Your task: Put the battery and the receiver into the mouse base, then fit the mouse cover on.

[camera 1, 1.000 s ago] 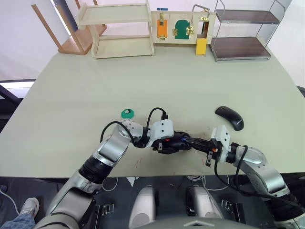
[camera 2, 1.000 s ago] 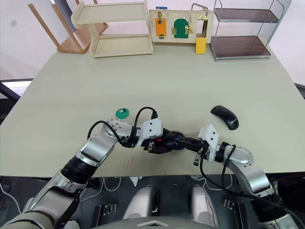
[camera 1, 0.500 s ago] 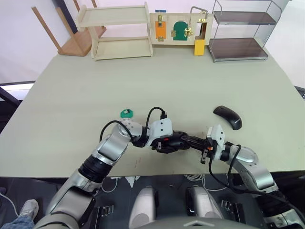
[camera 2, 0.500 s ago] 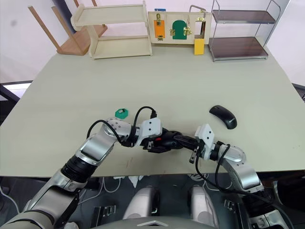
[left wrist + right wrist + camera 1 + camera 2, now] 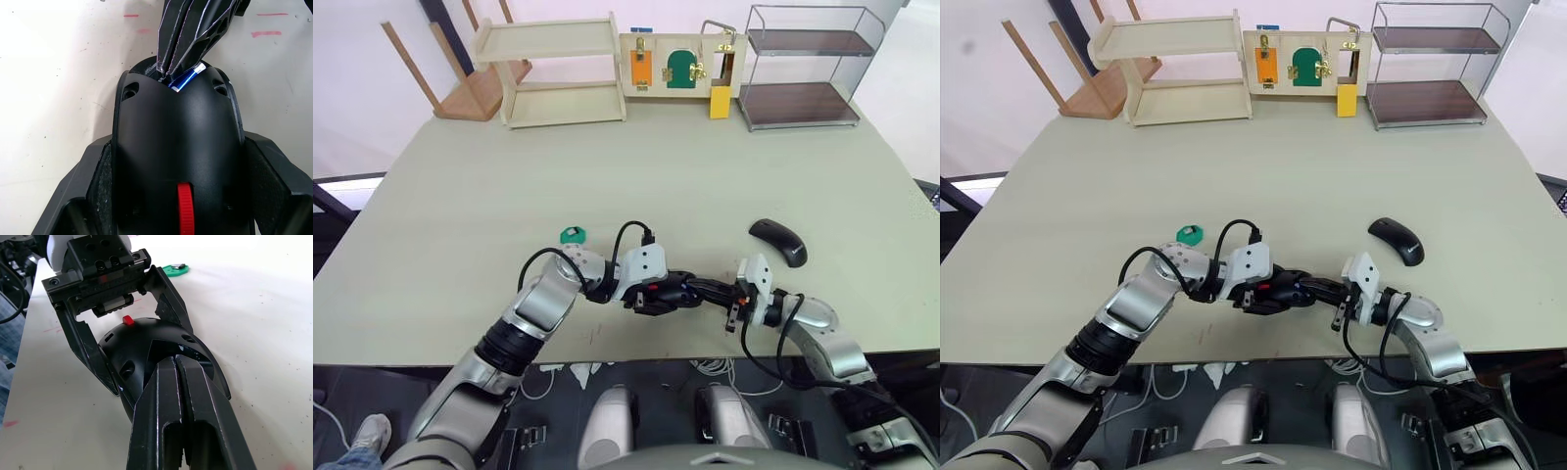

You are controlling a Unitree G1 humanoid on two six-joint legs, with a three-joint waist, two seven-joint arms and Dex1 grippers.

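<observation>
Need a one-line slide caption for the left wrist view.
Left fingers clamp the mouse base while the right gripper presses the battery into it.

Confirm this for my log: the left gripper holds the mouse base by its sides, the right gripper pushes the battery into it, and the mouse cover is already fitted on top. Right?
Not quite. The mouse cover is not fitted; the left eye view shows it lying apart on the table. The rest stands: the left gripper holds the mouse base by its sides, and the right gripper pushes the battery into it.

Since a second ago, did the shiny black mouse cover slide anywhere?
No. The mouse cover lies just as far from the green disc as before; only the camera's view shifted.
</observation>
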